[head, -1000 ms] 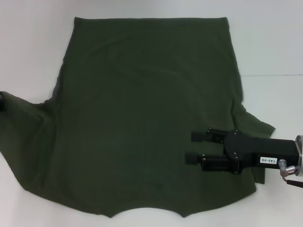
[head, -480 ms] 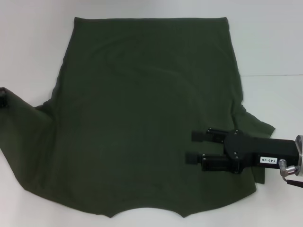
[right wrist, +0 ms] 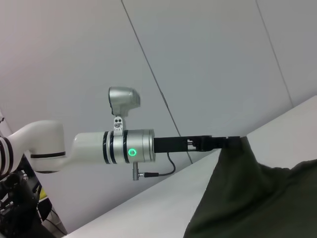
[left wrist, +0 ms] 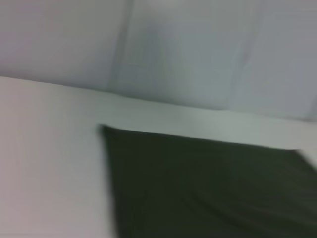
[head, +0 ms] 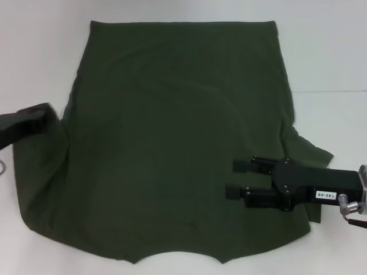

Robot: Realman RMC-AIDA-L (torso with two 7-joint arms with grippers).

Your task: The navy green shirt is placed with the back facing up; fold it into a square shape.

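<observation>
Since half a second ago, the left gripper (head: pixel 49 112) has come in from the table's left edge and now carries the shirt's (head: pixel 178 137) left sleeve up and inward; the sleeve that lay spread on the table is lifted, its cloth hanging from the fingers. The right wrist view confirms this: the far gripper's fingers are pressed onto the raised corner of cloth, pinching it, with the fabric draping down from that point.

Nearest the robot, the collar notch sits at the shirt's front edge, back side up. The right gripper (head: pixel 232 179) is over the shirt near the right sleeve, unchanged in place, its two fingers spread apart and pointing toward the middle of the cloth. It grips nothing visible. Whether it touches the fabric cannot be told.

Farther off, the body of the shirt lies flat on the white table (head: pixel 327 51), with the hem straight along the far side. The right sleeve spreads out on the table beside the right arm.

Judgement: the first fold is in progress. The left sleeve and side are being brought over toward the centre line. The right side remains unfolded, so most of the task is left. The lifted cloth may bunch at the shoulder unless it is laid down flat.
</observation>
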